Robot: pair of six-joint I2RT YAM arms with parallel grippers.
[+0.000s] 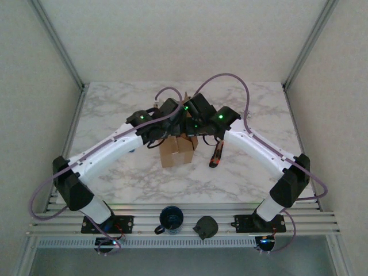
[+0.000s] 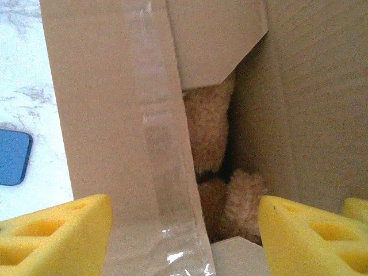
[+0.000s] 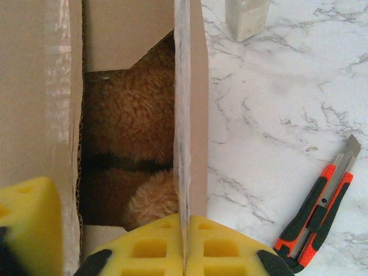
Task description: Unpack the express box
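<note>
Top external view, nearest the arm bases: a dark blue cup point(image 1: 171, 218) and a dark rounded object point(image 1: 206, 226) sit on the rail at the table's near edge. Farther in, at the middle of the marble table point(image 1: 259, 115), stands the express box point(image 1: 177, 152). Both arms reach in over it from either side. Just right of it, not touching, lies an orange-and-black utility knife point(image 1: 216, 154).

From the right wrist, the right gripper point(image 3: 184, 250) has its yellow fingers point(image 3: 224, 250) pressed together on the thin edge of an upright flap of the box. Beyond them the box is open, and a brown plush toy point(image 3: 132, 126) fills the inside. The knife lies on the marble to the right.

From the left wrist, the left gripper point(image 2: 185, 230) has its fingers point(image 2: 57, 236) well apart. One is outside a flap carrying a strip of clear tape point(image 2: 152, 132), the other inside the box beside its wall. Neither visibly grips the cardboard. Past the flap, the plush toy shows deep in the box. A flat blue object point(image 2: 11, 156) lies on the table to the left.
</note>
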